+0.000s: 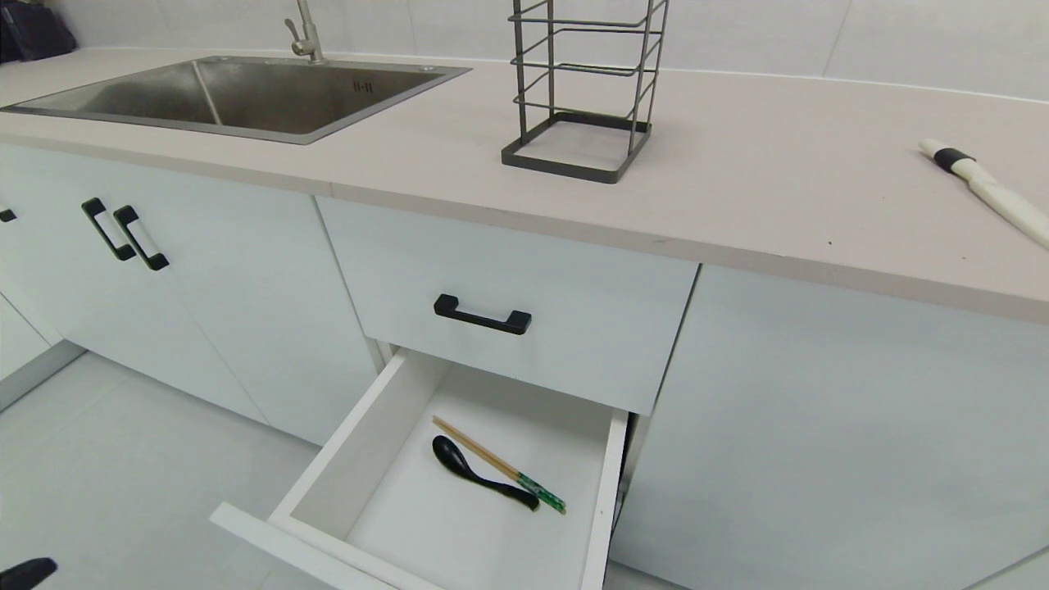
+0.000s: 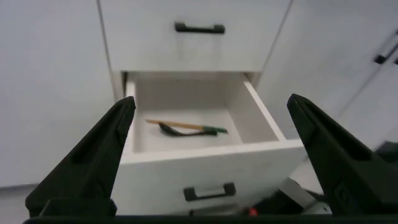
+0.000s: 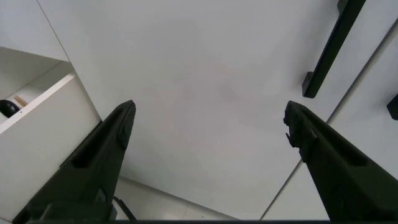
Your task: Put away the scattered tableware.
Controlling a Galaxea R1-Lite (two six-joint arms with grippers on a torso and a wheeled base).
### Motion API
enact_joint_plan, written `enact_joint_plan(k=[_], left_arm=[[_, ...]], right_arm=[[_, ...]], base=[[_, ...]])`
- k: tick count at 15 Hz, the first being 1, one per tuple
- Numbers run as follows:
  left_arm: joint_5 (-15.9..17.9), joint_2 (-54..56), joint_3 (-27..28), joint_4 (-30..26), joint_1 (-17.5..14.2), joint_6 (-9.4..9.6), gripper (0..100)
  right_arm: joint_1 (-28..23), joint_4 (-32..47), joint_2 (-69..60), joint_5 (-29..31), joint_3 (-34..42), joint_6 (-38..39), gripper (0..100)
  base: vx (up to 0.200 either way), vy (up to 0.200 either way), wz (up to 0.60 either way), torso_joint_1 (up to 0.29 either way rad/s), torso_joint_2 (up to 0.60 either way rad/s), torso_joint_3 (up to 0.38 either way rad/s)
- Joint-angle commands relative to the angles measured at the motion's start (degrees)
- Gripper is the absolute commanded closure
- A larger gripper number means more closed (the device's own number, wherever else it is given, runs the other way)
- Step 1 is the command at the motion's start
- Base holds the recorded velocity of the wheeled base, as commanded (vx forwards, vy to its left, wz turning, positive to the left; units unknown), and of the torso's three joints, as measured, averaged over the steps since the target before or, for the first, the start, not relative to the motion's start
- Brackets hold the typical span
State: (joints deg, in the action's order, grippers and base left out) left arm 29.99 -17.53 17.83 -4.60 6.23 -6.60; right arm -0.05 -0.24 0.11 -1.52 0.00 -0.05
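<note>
Left gripper (image 2: 211,104), wide and empty, faces open drawer (image 2: 168,171) holding spoon (image 2: 170,130) and chopsticks (image 2: 183,126) just ahead; next likely: push front shut.

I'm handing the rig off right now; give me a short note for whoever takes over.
Left claw: open, empty, facing the pulled-out white drawer.
Right claw: open, empty, facing a white cabinet door.
Done: black spoon and green-tipped wooden chopsticks lie together in the drawer.
Left: white black-banded utensil lies on the beige countertop, probably next; the drawer is open and likely needs shutting.
</note>
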Motion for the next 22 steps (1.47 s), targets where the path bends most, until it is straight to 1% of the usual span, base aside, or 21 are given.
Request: enact_joint_plan(k=[1,2,4,5,6,7,8,9,11,13,14,15,17,18,22], left_arm=[[0.60,-9.01,-0.43,-1.64,3.00,-0.26,0],[0.51,-13.50,-0.61,-1.64,3.79,-0.26,0],[0.60,-20.44,-0.87,-1.47,4.05,-0.17,0],[0.60,-23.87,-0.96,-1.64,5.02,0.18,0],[-0.02,-26.06,-1.49,-1.64,6.69,1.41,0],[-0.28,-27.56,-2.63,-1.64,7.83,3.61,0],[-1.51,-29.84,-3.77,-1.64,8.45,6.33,0],[-3.80,-33.01,-4.39,-1.64,8.54,8.70,0],[-7.40,-39.16,-4.83,-0.94,8.62,11.87,0],[-7.66,-43.73,-4.74,-0.85,9.33,15.12,0],[-8.46,-46.01,-4.30,-0.77,9.42,16.79,0],[-10.21,-48.48,-3.95,0.11,9.33,17.32,0],[-13.73,-52.43,-4.74,5.04,9.15,17.23,0],[-14.78,-53.57,-4.91,6.53,9.15,17.23,0],[-15.14,-57.18,-4.48,8.90,9.68,17.49,0]], right_arm=[[0.05,-0.02,-0.11,0.03,0.00,-0.13,0],[0.05,-0.02,-0.11,0.03,0.00,-0.13,0],[0.05,-0.02,-0.11,0.03,0.00,-0.21,0],[0.05,-0.02,-0.11,0.03,0.00,-0.21,0],[0.05,-0.02,-0.11,0.03,0.00,-0.21,0],[0.05,-0.02,-0.11,0.03,0.00,-0.30,0],[0.05,-0.02,-0.11,0.03,0.00,-0.21,0],[0.05,-0.02,-0.11,0.03,0.00,-0.21,0],[0.05,-0.02,-0.11,0.03,0.00,-0.21,0],[0.05,-0.02,-0.11,0.03,0.00,-0.21,0],[0.05,-0.02,-0.11,0.03,0.00,-0.21,0],[0.05,-0.02,-0.11,0.03,0.00,-0.21,0],[0.05,-0.02,-0.11,0.03,0.00,-0.21,0],[0.05,-0.02,-0.11,0.03,0.00,-0.21,0],[0.05,-0.02,-0.11,0.03,0.00,-0.21,0]], base=[[0.000,0.000,0.00,0.000,0.00,0.000],[0.000,0.000,0.00,0.000,0.00,0.000],[0.000,0.000,0.00,0.000,0.00,0.000],[0.000,0.000,0.00,0.000,0.00,0.000],[0.000,0.000,0.00,0.000,0.00,0.000],[0.000,0.000,0.00,0.000,0.00,0.000],[0.000,0.000,0.00,0.000,0.00,0.000],[0.000,0.000,0.00,0.000,0.00,0.000],[0.000,0.000,0.00,0.000,0.00,0.000],[0.000,0.000,0.00,0.000,0.00,0.000],[0.000,0.000,0.00,0.000,0.00,0.000],[0.000,0.000,0.00,0.000,0.00,0.000],[0.000,0.000,0.00,0.000,0.00,0.000],[0.000,0.000,0.00,0.000,0.00,0.000],[0.000,0.000,0.00,0.000,0.00,0.000]])
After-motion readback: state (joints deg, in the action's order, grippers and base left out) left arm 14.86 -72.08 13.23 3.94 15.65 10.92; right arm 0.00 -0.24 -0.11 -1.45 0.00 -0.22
